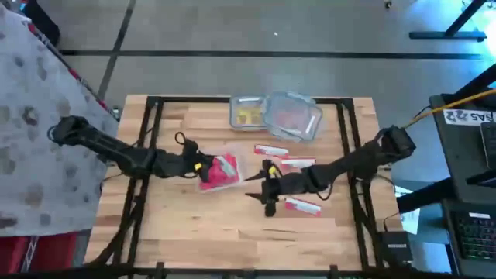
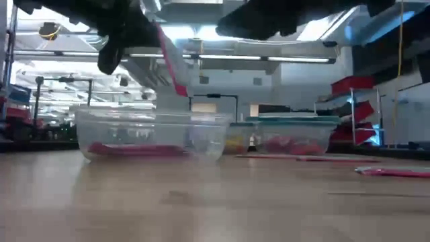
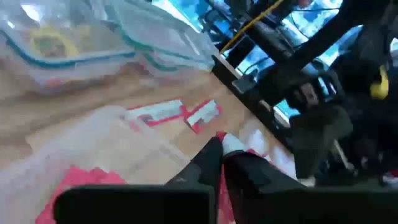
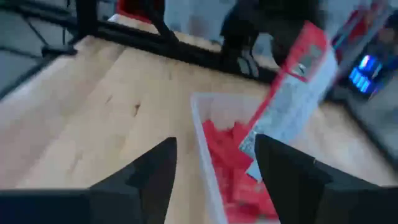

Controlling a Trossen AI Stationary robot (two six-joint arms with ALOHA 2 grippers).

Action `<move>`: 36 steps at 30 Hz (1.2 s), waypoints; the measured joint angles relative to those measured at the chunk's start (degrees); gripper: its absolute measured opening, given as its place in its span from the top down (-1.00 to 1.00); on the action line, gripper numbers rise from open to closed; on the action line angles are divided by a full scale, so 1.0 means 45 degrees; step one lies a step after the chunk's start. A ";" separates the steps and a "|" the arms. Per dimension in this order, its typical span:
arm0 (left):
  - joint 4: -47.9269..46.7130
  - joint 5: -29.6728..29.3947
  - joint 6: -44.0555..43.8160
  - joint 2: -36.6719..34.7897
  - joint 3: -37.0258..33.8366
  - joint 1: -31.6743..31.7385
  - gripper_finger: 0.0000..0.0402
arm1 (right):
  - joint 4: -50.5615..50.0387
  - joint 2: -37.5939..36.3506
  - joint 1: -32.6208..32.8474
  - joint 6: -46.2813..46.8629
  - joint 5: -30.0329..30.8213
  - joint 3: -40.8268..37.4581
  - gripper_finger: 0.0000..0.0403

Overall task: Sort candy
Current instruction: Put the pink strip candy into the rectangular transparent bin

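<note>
While the left gripper [image 1: 203,165] is pinching one red packet [image 1: 222,165] over the clear tub [image 1: 232,180] from above, the right gripper [image 1: 267,194] is waiting open nearby. Low view: packet [image 2: 171,60] is hanging above the tub [image 2: 151,134]. Right wrist: fingers [image 4: 149,171] are standing apart, with the packet [image 4: 292,93] dangling over the red candy [image 4: 233,165].

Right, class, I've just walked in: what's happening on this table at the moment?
Two robot arms are sorting candy. The left claw is shut on a red and white packet, holding it over a clear tub already holding red packets. The right claw is open, near loose packets on the table. Two more tubs sit at the far edge.
</note>
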 joint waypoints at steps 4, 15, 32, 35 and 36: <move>-0.0020 0.0000 0.0005 0.0000 0.0000 0.0000 1.00 | 0.2051 0.1009 -0.0170 -0.0514 -0.1477 0.0024 -0.02; -0.0093 -0.0001 0.0277 0.0005 0.0000 0.0000 1.00 | 0.2035 0.3824 0.0404 -0.4091 0.3143 0.1926 0.04; -0.0092 -0.0136 0.0614 0.0015 0.0005 -0.0131 1.00 | 0.1247 0.4840 0.0095 -0.1889 0.7358 0.4818 -0.44; -0.0088 -0.0163 0.0705 0.0015 0.0005 -0.0131 1.00 | 0.1181 0.4840 0.0019 -0.0865 0.7698 0.4818 -0.45; -0.0100 -0.0200 0.0718 0.0015 0.0005 -0.0131 1.00 | 0.1207 0.4840 0.0019 -0.0578 0.7695 0.4822 -0.45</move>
